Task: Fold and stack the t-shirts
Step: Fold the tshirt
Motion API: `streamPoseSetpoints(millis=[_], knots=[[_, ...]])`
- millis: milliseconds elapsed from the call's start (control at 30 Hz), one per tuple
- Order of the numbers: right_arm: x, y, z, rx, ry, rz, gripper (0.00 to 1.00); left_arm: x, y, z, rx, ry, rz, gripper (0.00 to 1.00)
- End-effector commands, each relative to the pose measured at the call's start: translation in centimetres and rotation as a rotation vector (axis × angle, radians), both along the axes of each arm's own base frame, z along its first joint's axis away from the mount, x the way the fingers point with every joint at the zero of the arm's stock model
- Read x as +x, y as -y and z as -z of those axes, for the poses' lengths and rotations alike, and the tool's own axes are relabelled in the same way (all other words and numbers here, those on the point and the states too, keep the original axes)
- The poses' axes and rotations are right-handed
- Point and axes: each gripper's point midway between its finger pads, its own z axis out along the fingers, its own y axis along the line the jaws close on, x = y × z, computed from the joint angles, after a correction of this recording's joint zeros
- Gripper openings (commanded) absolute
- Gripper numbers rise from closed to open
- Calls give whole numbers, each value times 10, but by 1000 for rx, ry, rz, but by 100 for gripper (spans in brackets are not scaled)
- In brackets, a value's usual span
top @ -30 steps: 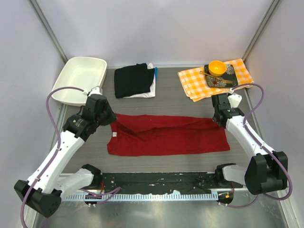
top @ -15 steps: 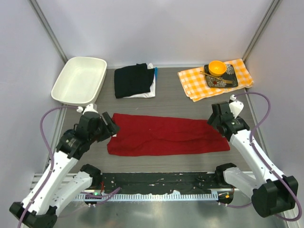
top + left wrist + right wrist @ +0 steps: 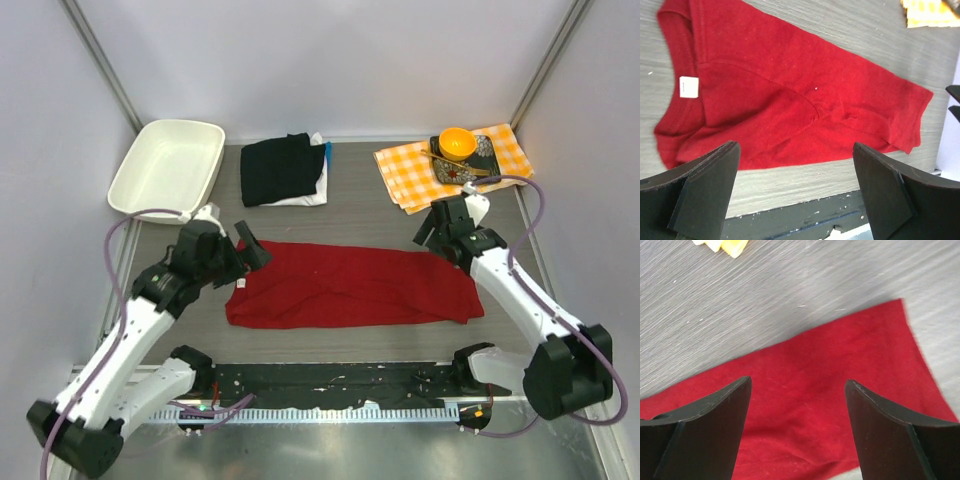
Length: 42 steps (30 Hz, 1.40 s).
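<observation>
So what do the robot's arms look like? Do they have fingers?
Both are white tubes with chunky black joints. A thin purple cable loops beside the left arm, another beside the right arm. The left gripper and right gripper each have two flat, black, wedge-shaped fingers.

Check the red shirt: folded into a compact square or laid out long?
Laid out long. The red shirt lies flat on the table as one strip, edges folded in lengthwise, collar label showing; no crosswise fold.
</observation>
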Motion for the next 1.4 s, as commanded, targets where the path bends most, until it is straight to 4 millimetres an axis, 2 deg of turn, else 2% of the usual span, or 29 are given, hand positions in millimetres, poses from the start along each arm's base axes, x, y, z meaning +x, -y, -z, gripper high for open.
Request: streamPoseSetpoints(millis=[0,33,100,133,167,267,300,400,467,500,533,567,600,633,667,700,733,833,867,900,933,967,1000,1033,1100,1233,1367], knots=[[47,-47,-3,135,84,-149,81,46,38,-9,-60,69,97,100],[51,-54,1,156,83,-178,81,51,44,-7,-67,65,112,100],[63,-63,2,170,106,-209,80,67,53,9,-58,30,119,99],[65,-66,11,168,80,-224,80,71,57,16,-59,13,128,98],[68,-70,11,176,80,-236,80,78,61,27,-52,-11,128,98],[74,-77,16,180,63,-261,79,88,63,45,-34,-35,108,97],[75,-81,16,179,68,-273,79,90,63,61,-18,-72,101,97],[82,-96,15,206,81,-323,79,96,62,84,11,-114,78,96],[87,-124,14,241,92,-409,79,97,56,91,38,-122,48,96],[89,-145,4,272,106,-471,79,97,54,93,42,-127,34,96],[83,-172,1,297,100,-551,79,97,45,91,66,-119,-3,95],[81,-191,11,304,67,-597,79,97,39,90,80,-117,-34,96],[83,-214,-2,349,84,-663,79,98,29,87,108,-101,-82,96],[82,-230,-3,370,82,-700,79,93,21,76,101,-86,-126,96],[76,-257,-6,402,87,-767,79,88,15,73,100,-71,-149,96],[79,-279,-6,439,78,-821,79,88,5,66,106,-40,-195,96],[77,-294,-1,454,61,-852,79,83,-1,48,78,13,-224,96],[82,-337,8,499,31,-932,79,70,-17,40,102,33,-262,96],[85,-352,-3,527,55,-961,79,67,-19,31,104,47,-257,96],[85,-362,2,553,39,-978,79,62,-22,31,111,37,-258,96],[81,-374,16,602,-14,-993,79,57,-25,32,123,23,-261,96],[83,-386,10,629,-5,-1019,79,54,-27,28,117,38,-264,96],[76,-398,12,643,-16,-1043,79,52,-30,28,122,41,-271,96],[71,-406,22,643,-41,-1054,79,48,-34,29,132,39,-282,96],[58,-423,20,653,-51,-1100,79,46,-43,24,147,64,-311,96],[36,-442,24,684,-90,-1148,79,41,-51,20,170,68,-328,96],[16,-450,23,688,-100,-1187,79,40,-52,17,163,84,-333,97]])
